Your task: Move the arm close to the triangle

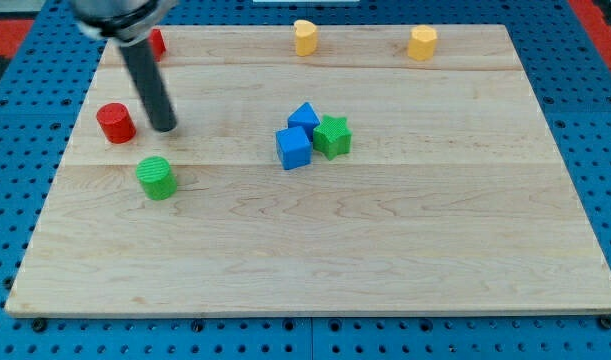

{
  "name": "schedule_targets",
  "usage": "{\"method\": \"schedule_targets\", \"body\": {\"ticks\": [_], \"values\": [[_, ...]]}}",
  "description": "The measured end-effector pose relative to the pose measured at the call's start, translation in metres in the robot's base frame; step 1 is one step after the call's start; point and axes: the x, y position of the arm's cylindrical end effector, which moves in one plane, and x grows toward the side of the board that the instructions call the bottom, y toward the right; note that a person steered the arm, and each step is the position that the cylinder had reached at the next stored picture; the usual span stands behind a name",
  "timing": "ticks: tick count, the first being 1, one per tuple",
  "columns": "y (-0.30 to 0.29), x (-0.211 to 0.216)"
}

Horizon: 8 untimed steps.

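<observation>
My tip (166, 129) rests on the wooden board (315, 250) at the view's left, just right of a red cylinder (115, 122) and above a green cylinder (157, 177). Two blue blocks sit near the board's middle. The upper one (304, 116) looks like the triangle, though its shape is hard to make out. The lower one (294, 147) is a cube. A green star (332, 136) touches them on the right. The tip is well to the left of this cluster and apart from it.
A second red block (156, 42) sits at the top left, partly hidden behind the rod. Two yellow blocks (305, 37) (422, 42) stand along the top edge. Blue pegboard surrounds the board.
</observation>
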Motion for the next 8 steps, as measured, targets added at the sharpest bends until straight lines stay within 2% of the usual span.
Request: {"method": "schedule_targets", "body": {"ticks": [1,2,8], "values": [[0.076,-0.013],[0.121,-0.003],[0.131,-0.011]]}}
